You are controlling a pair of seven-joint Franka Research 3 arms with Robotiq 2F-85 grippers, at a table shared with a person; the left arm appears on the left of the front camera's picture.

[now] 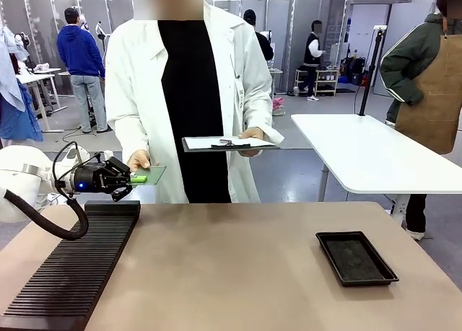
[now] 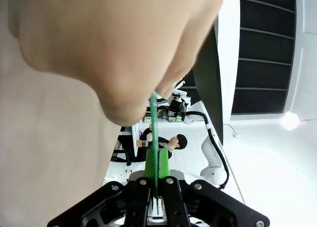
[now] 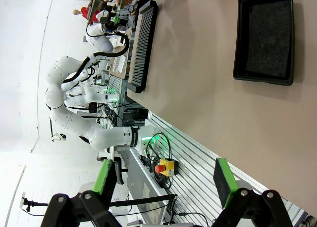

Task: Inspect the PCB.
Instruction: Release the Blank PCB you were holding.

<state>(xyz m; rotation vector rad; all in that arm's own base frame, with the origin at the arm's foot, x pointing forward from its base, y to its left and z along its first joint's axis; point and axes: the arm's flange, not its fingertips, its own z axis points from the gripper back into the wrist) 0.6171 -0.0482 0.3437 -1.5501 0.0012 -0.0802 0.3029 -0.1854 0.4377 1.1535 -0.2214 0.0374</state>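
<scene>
Front view, left edge: a slotted black rack (image 1: 72, 273) lay on the table (image 1: 238, 273), running from the near left corner up to just below the left gripper.
Left gripper (image 1: 133, 178): held out level above the rack's far end, pointing to picture right, clamped on the PCB.
PCB (image 1: 149, 175): off the table, held roughly flat in the air; it reached out of the jaws toward picture right, its long axis seemingly in line with the fingers.
Person's hand (image 1: 139, 159): gripping the PCB's far edge from above, just beside the green pads, so board, gripper and hand met at one spot.
Person's other hand (image 1: 251, 134): holding a clipboard (image 1: 229, 143) with white paper at waist height, well apart from the board.
Black tray (image 1: 356, 257): on the table's right side, well apart from the exchange.
Left wrist view: the PCB (image 2: 153, 138) showed edge-on, a thin green line rising from between the closed pads of the left gripper (image 2: 157, 175) straight into the person's hand (image 2: 109, 54), which loomed very close.
Right wrist view: the right gripper (image 3: 163, 180) hung with fingers spread and nothing between them, far from the board.
Deciding relation: probably a handover; both parties gripped the board, and the left gripper was much the nearer arm.
</scene>
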